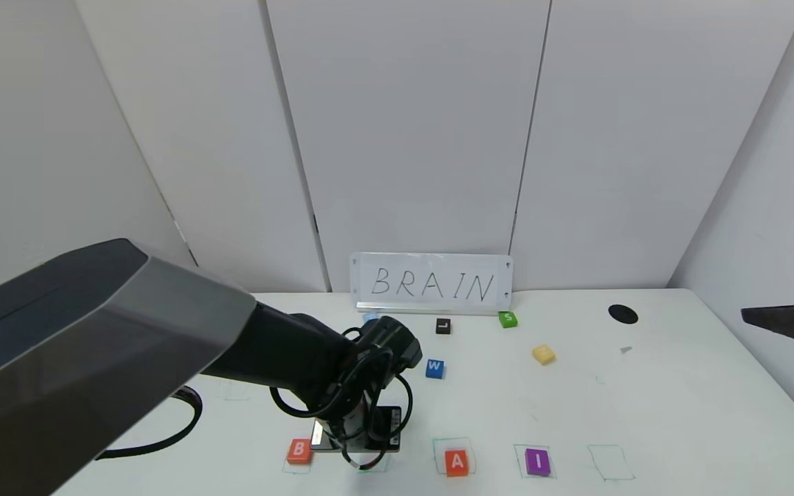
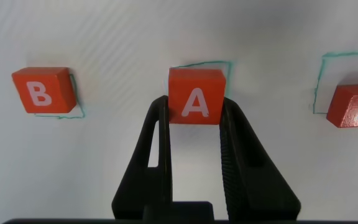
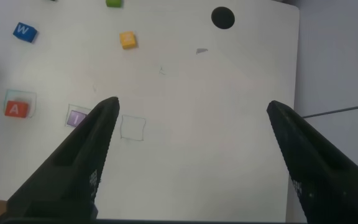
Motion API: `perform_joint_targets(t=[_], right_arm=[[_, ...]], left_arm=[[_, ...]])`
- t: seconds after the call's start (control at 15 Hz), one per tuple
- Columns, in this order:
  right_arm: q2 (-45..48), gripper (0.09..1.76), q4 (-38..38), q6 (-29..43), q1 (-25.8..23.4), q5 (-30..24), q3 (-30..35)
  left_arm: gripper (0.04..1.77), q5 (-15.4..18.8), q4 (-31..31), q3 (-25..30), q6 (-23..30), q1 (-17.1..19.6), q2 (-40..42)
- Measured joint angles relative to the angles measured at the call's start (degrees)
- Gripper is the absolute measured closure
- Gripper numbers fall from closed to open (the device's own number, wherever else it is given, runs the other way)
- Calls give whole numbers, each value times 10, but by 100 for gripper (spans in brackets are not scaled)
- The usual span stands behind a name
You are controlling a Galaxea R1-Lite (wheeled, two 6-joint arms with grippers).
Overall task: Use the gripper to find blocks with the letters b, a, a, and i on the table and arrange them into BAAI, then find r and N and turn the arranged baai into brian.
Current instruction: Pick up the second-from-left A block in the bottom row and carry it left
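My left gripper is shut on an orange-red A block, over the second green square on the table. The head view hides this block behind the left gripper. The orange-red B block lies just left of it. To the right are the other A block and the purple I block, each in its own square. The yellow N lies loose farther back. The r is out of view. My right gripper hangs open off the table's right side.
A BRAIN sign stands at the back. Near it lie a blue W block, a black L block, a green S block and a pale blue block. A black hole is back right. A bare green square follows the I.
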State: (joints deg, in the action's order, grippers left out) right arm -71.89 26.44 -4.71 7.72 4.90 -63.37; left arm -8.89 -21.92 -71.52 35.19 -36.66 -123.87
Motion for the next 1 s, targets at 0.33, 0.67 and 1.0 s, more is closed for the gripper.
perform_joint_targets(t=[0.33,0.67,1.0], right_arm=[[0,14,0,-4,0,1,0],[5,14,-8,-12,0,0,6],[10,14,-9,-16,0,0,9]], left_arm=[[130,4,-45,1,-91,66,60],[130,38,-49,1,-160,153,79],[130,52,-46,-1,-260,241,73]])
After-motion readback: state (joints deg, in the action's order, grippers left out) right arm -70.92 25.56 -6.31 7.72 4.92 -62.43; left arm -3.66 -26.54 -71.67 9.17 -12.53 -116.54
